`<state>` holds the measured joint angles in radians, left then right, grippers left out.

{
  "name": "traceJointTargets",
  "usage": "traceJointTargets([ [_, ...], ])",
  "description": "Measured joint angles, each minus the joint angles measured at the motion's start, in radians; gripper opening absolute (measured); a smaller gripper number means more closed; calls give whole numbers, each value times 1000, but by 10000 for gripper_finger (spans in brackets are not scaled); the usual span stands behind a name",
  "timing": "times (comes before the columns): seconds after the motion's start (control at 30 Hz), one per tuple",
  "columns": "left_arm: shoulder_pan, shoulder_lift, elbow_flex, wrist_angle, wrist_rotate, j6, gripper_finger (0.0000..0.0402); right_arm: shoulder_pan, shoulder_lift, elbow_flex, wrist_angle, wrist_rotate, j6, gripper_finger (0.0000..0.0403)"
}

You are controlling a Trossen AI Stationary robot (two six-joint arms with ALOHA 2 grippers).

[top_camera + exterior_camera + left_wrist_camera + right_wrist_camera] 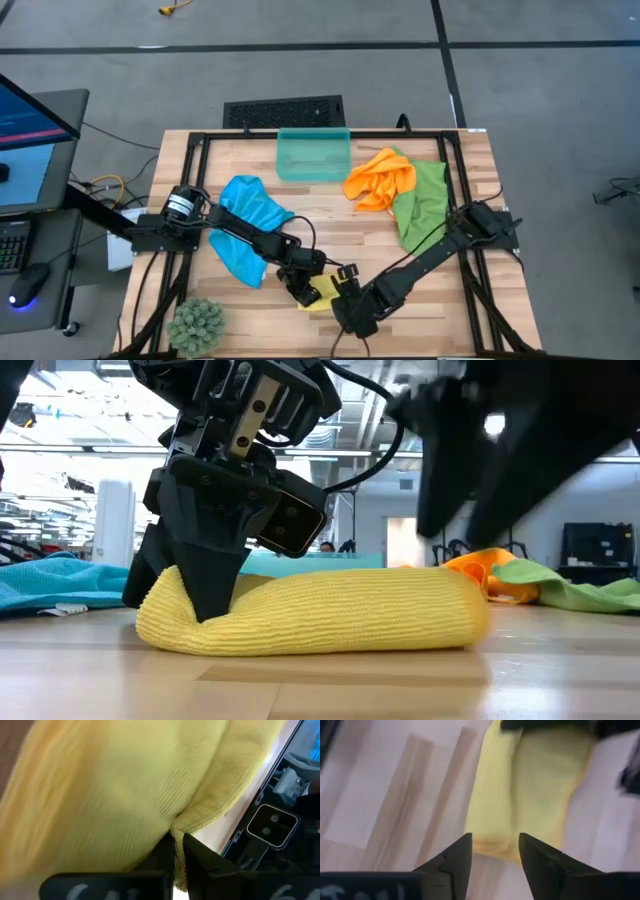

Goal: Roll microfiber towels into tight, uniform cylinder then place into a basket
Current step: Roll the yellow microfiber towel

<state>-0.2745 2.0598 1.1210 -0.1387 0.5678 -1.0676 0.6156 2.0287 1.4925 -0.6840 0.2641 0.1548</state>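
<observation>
The yellow towel (330, 615) lies as a thick roll on the wooden table near its front edge; it also shows in the high view (326, 291). My left gripper (301, 287) stands at the roll's left end, shut on it. My right gripper (493, 842) is open and hovers just over the roll's right end (492, 837), touching nothing. The blue towel (250, 228), the orange towel (380, 178) and the green towel (424, 200) lie loose on the table. The teal basket (313, 156) stands at the far middle. My left gripper pinches a fold of the yellow towel (186, 822) between its two fingers (192, 851), near the roll's left end (170, 610). The fingers come from above, pointing down and slanting. The roll lies on the table along its whole length, dented where the fingers go in.
A small green plant (197, 325) stands at the near left corner. A black grated rectangle (285, 111) lies beyond the table's far edge. The blue towel lies under my left arm. A desk with a monitor (25, 110) stands off the table's left.
</observation>
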Motion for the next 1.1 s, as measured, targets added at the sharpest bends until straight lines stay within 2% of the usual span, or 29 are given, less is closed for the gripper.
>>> traceJointTargets([
  [0.1, 0, 0, 0, 0, 0, -1, 10, 23, -2, 0, 21, 60, -65, 175],
  [0.37, 1, 0, 0, 0, 2, -3, 10, 40, 22, -70, 163, 51, -185, 166],
  [0.67, 2, 0, 0, 0, 13, -13, 10, -10, 21, -145, 214, 50, -142, 168],
  [0.87, 2, 0, 0, 0, 14, -14, 11, -36, 19, -186, 276, -32, -127, 168],
  [1.1, 1, 0, 0, 0, 17, 11, 43, -57, 16, -206, 301, -58, -104, 169],
])
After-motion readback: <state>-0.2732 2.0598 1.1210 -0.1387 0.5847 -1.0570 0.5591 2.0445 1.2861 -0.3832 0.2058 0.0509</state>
